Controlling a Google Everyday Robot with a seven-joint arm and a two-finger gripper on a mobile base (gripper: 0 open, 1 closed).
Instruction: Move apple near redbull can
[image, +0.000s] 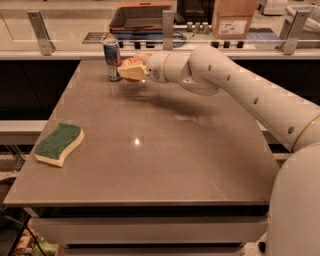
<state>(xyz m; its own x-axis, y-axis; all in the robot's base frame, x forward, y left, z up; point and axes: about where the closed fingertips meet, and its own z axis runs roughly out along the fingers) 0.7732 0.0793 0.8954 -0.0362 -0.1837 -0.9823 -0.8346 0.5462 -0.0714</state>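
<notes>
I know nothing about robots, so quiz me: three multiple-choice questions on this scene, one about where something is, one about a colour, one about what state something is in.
1. Where does the redbull can stand on the table?
A) front edge
B) far left part
C) middle

2. What colour is the top of the sponge?
A) green
B) red
C) blue

3. What is the gripper doing?
A) hanging open and empty
B) pressing on the sponge
C) holding the apple

Answers:
1 B: the can stands at the far left, just left of the gripper.
2 A: a green top lies over a yellow body.
3 C: the fingers are shut on the apple right beside the can.
</notes>
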